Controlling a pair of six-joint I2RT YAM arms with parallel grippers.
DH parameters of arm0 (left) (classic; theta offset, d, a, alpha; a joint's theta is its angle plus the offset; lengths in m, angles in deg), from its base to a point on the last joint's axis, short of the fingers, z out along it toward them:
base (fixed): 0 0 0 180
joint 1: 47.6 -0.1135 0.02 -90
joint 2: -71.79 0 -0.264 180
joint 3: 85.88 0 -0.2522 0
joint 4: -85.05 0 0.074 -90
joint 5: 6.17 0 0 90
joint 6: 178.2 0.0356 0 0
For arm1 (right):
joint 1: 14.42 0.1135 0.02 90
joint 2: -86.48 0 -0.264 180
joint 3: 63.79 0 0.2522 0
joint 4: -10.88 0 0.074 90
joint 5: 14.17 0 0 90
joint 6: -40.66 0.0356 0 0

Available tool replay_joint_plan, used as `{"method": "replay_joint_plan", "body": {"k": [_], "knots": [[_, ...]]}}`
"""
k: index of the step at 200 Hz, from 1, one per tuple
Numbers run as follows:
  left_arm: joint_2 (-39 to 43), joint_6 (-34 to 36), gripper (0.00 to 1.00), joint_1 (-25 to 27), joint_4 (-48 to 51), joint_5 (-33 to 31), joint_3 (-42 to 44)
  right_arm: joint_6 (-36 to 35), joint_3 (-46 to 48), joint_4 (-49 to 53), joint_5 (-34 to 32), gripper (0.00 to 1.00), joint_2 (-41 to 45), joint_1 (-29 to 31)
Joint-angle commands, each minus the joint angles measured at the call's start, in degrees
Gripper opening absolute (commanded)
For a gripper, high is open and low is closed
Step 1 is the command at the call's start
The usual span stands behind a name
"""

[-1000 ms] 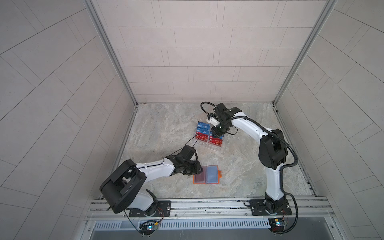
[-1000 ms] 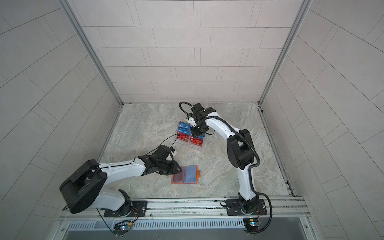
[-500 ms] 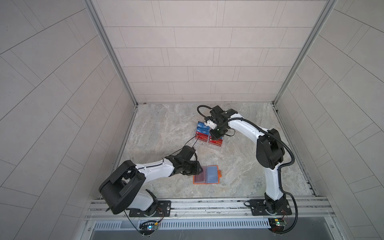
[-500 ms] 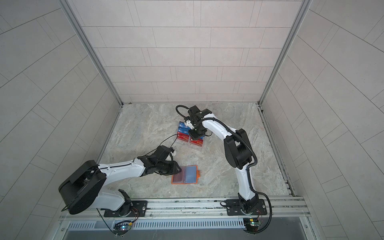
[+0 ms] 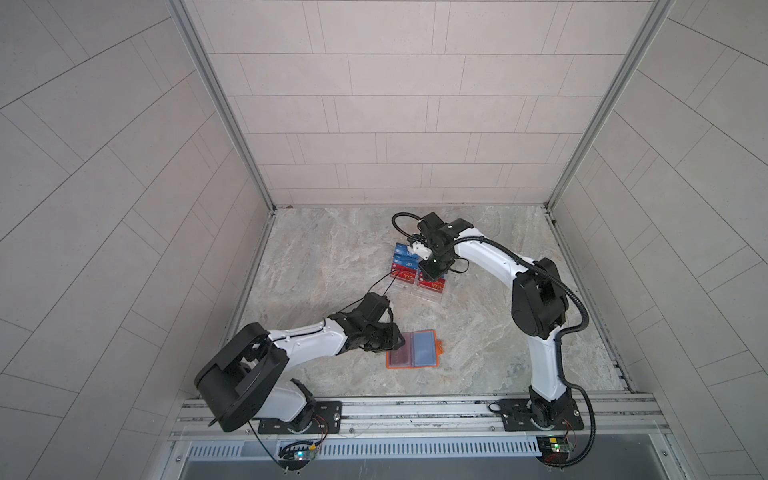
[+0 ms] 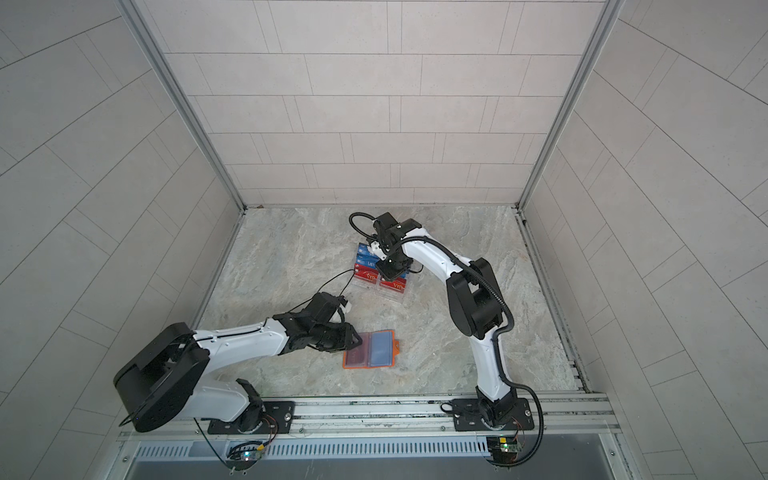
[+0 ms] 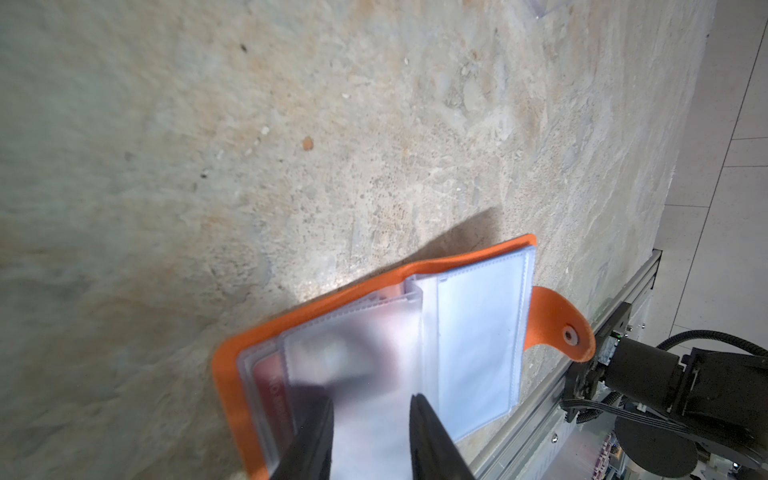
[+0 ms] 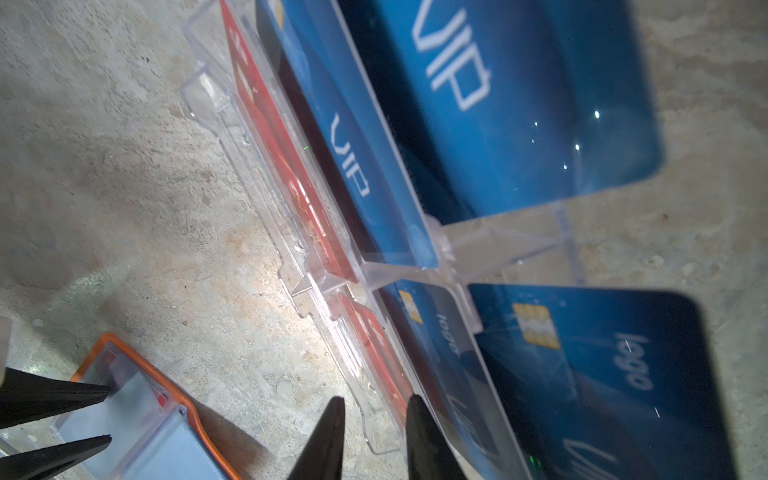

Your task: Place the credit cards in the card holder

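Your credit cards (image 8: 519, 104) were light, thin and stiff, with glossy faces that would likely slip in a loose pinch. You would have done best to take one flat across both faces, by the free edge standing above its slot. They sat tilted in the rows of a clear stand (image 8: 494, 245) directly beneath your right end effector (image 8: 375, 399). Its fingers (image 8: 328, 440) stood narrowly parted astride the edge of a front-row red card (image 8: 368, 332) and the stand's lip, clamped on nothing I could see. The stand looked light enough to slide or tip if you pulled at an angle.

The card holder (image 5: 423, 348) lay opened on the worktop (image 7: 291, 124) under your left end effector (image 7: 372, 401), well apart from the right one. Those fingers (image 7: 311, 440) were partly spread over a clear sleeve (image 7: 374, 353), seemingly pressing the soft, floppy pages flat rather than gripping. A stowed red card (image 7: 268, 386) showed through a sleeve beside them. Limp sleeves would want that steadying.

Against a second earlier, your right end effector had swung a little across the stand, toward your left arm's side. Your left end effector and the card holder had stayed where they were
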Motion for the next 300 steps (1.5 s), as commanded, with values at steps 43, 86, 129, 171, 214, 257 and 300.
{"method": "replay_joint_plan", "body": {"k": [43,86,129,171,214,257,300], "knots": [[0.35,-0.12,0.36,0.18,1.49,-1.34,1.43,-2.11,-1.76,0.59,-1.86,0.29,1.21,0.34],[0.71,-0.29,0.36,0.19,1.58,-1.46,1.64,-2.17,-2.05,0.7,-2.55,0.29,1.0,0.34],[0.97,-0.28,0.35,0.19,1.58,-1.67,2.13,-1.99,-2.28,0.35,-3.46,0.3,-0.09,0.54],[1.0,-0.48,0.35,0.15,1.88,-2.07,2.09,-2.77,-1.82,0.74,-4.97,0.33,-0.71,0.59],[1.15,-0.84,0.35,0.18,1.32,-2.24,2.14,-3.33,-1.57,0.7,-5.36,0.33,-1.68,1.24],[1.52,-0.4,0.35,0.19,1.59,-2.24,2.49,-3.26,-1.35,0.89,-6.11,0.33,-2.58,1.91],[1.3,-0.62,0.36,0.19,1.21,-2.06,2.44,-3.34,-0.42,0.37,-5.46,0.31,-1.68,2.46]]}}
